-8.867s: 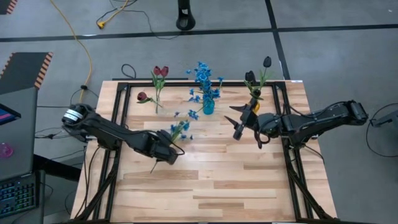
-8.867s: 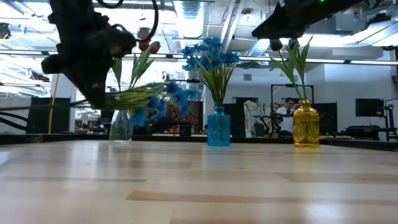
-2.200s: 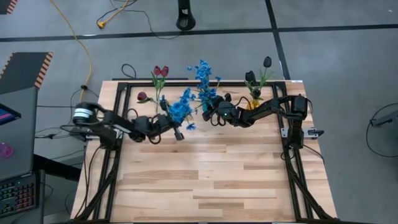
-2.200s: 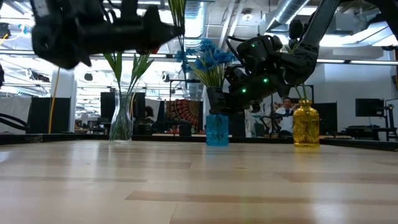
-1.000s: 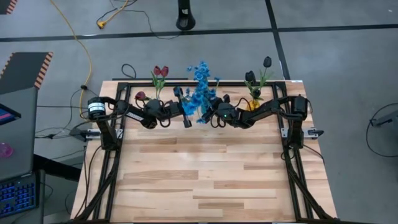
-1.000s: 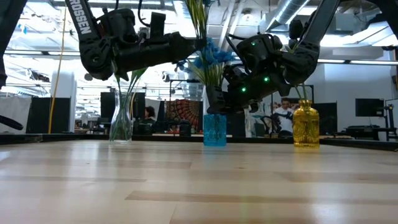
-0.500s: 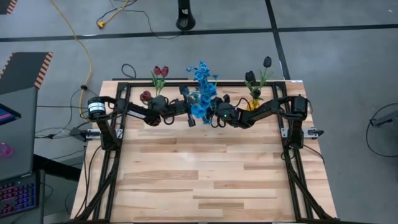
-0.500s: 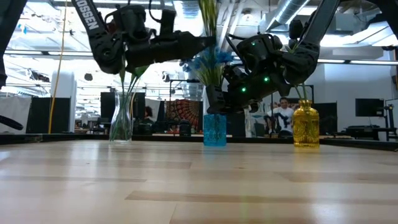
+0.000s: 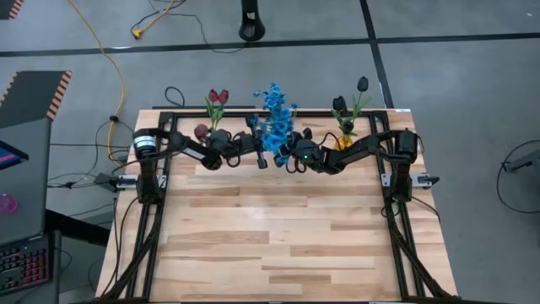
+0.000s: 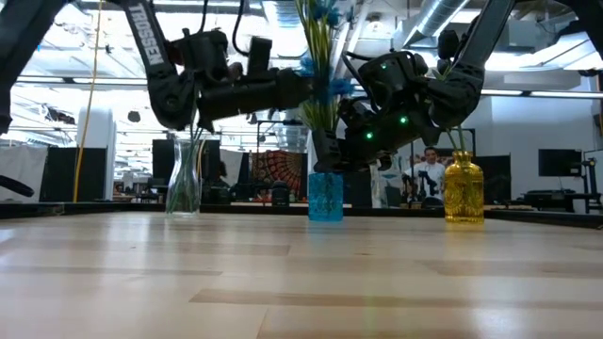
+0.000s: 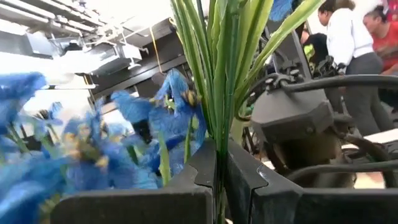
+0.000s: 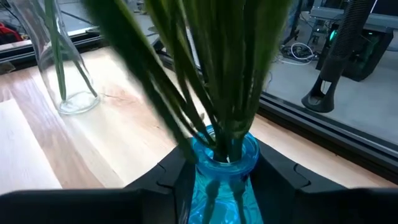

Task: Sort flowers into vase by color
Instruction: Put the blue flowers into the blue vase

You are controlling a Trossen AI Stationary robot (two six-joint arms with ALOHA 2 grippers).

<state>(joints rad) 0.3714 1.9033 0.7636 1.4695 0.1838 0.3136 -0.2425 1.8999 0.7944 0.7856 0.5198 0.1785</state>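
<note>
High view: at upper centre, the blue stems [image 9: 272,127] have been carried over the blue vase [image 12: 222,171], clenched by the left gripper [image 9: 260,150]; vase braced by the right gripper [image 9: 287,159].

Robotics lab: open ceiling w/ ducts [image 10: 443,14], monitors [image 10: 558,162], floor cables [image 9: 105,59].

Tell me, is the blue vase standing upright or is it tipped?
Upright. In the low view the blue vase stands straight on the table, and the right gripper has a finger on each side of its neck.
</note>
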